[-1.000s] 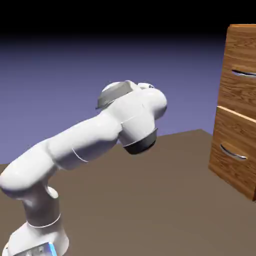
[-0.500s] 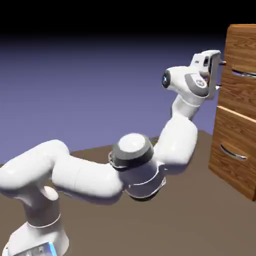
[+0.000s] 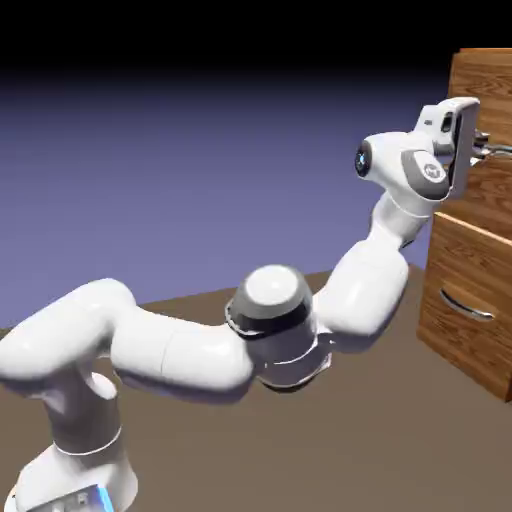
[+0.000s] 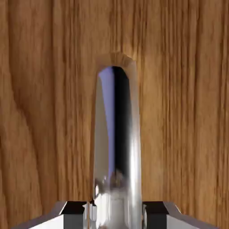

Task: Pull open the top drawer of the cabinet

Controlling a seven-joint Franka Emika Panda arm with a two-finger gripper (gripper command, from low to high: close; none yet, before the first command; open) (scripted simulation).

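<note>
The cabinet (image 3: 497,72) of reddish-brown wood grain stands at the exterior view's right edge. Its top drawer (image 3: 484,195) carries a curved silver handle (image 3: 497,150). My gripper (image 3: 479,140) is pressed up to that handle, with the arm stretched up and to the right. In the hand view the silver handle (image 4: 117,147) runs upright between my two grey fingertips (image 4: 74,213), which are shut on it. Wood grain of the top drawer (image 4: 44,112) fills the rest of that view.
Below the top drawer a second drawer front (image 3: 455,262) with its own silver handle (image 3: 467,306) sits slightly further out. The brown table (image 3: 380,440) spreads beneath the arm, whose elbow (image 3: 272,300) hangs low over it.
The arm has unfolded from a tucked pose and reached right to the cabinet. Over the last half second the hand closed in on the handle and the jaws shut on it.
</note>
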